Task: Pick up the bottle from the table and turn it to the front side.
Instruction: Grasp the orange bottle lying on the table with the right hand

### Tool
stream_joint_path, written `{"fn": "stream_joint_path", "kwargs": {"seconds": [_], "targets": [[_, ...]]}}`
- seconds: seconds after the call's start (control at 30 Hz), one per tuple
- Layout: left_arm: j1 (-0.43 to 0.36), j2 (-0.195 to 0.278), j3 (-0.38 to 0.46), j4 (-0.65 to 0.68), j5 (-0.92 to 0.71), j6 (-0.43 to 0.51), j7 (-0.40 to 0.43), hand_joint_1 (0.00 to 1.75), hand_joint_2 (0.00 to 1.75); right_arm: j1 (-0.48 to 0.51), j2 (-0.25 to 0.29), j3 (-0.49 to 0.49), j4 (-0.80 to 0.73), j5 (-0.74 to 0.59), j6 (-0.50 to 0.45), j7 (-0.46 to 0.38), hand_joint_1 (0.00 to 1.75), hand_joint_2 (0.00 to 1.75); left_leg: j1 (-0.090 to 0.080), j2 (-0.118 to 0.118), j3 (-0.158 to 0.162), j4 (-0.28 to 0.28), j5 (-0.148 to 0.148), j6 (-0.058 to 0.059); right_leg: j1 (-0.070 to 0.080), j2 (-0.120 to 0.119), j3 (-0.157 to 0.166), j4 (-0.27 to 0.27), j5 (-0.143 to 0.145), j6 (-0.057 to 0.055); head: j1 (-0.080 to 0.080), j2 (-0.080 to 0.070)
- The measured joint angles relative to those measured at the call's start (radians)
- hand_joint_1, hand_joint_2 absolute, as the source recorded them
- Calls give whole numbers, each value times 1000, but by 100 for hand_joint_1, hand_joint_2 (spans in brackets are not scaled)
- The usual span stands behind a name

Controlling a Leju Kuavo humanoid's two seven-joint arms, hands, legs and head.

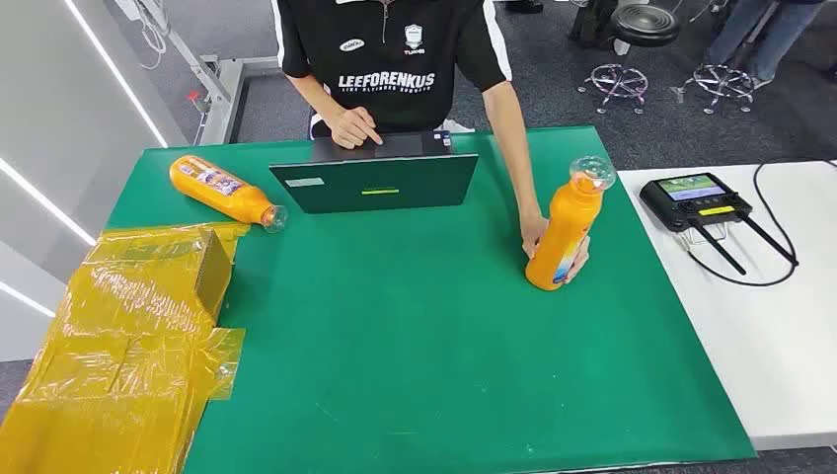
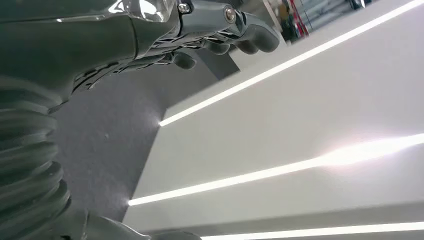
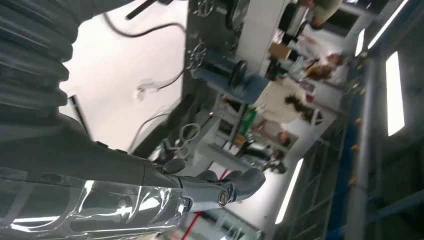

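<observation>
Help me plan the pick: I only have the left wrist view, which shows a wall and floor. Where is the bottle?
Observer: In the head view, an orange bottle stands upright on the right part of the green table.
Operator: Is it free to take?
Observer: Not yet; a person's hand is wrapped around its lower part.
Operator: Any other bottle?
Observer: Yes, a second orange bottle lies on its side near the far left corner.
Operator: And my right hand?
Observer: The right hand holds nothing, as the right wrist view shows.
</observation>
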Motion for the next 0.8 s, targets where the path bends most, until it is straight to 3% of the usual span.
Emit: {"fn": "stream_joint_path", "kwargs": {"seconds": [0.2, 0.37, 0.6, 0.8], "targets": [[0, 15, -15, -15, 33, -66, 0, 0, 175, -30, -51, 152, 43, 18, -34, -5, 0, 175, 0, -1, 0, 0, 0, 0, 0, -1, -1, 0, 0, 0, 0, 0], [-1, 22, -100, -24, 37, -53, -10, 0, 175, -67, -77, 280, 91, 20, -36, 17, 0, 175, 0, -1, 0, 0, 0, 0, 0, -1, -1, 0, 0, 0, 0, 0], [-57, 60, -386, -1, -9, 115, -42, 0, 175, -95, -72, 395, 113, 79, -35, 73, 0, 175, 0, -6, 0, 1, 2, 1, 0, -7, 0, 0, 1, 0, 0, 0], [-133, 77, -588, 39, -41, 172, -62, 0, 175, -106, -62, 471, 125, 96, -22, 83, 0, 175, 0, -2, 0, 1, 3, 1, 0, -2, 0, 1, 2, -1, 0, 0]]}}
